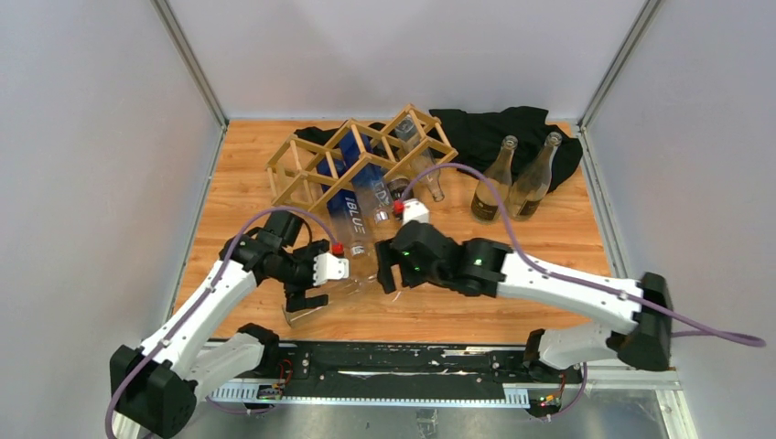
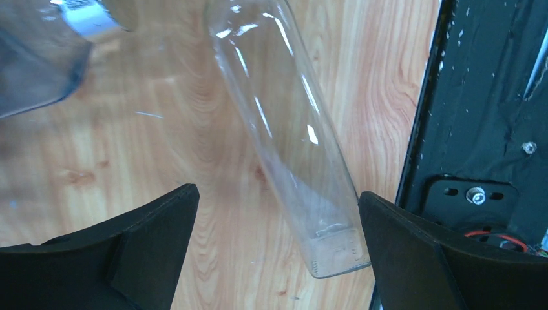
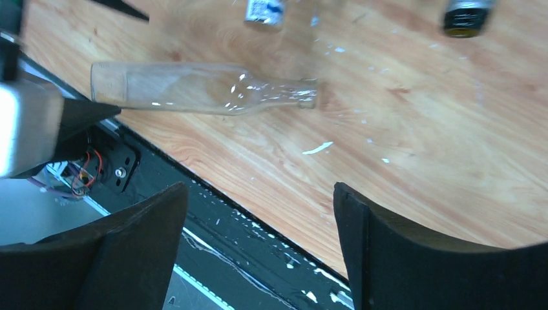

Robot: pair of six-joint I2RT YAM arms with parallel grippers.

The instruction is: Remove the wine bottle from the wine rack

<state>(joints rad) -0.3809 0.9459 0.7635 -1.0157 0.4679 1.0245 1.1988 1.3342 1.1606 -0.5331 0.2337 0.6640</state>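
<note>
**Bottle off the rack, lying by the table's near edge, both claws spread**

We see the table point(image 1: 549, 274) with the wine rack point(image 1: 311, 169) at its far middle, other bottles lodged in it. The clear wine bottle point(image 3: 187, 87) lies on its side close to the near edge, well apart from the rack. The left claw point(image 2: 278, 194) straddles the bottle's base with fingers wide, pinching nothing. The right claw point(image 3: 260, 187) hangs spread and empty. We judge the risk to be rolling: a nudge from a left finger could send the round glass over that edge.
</note>
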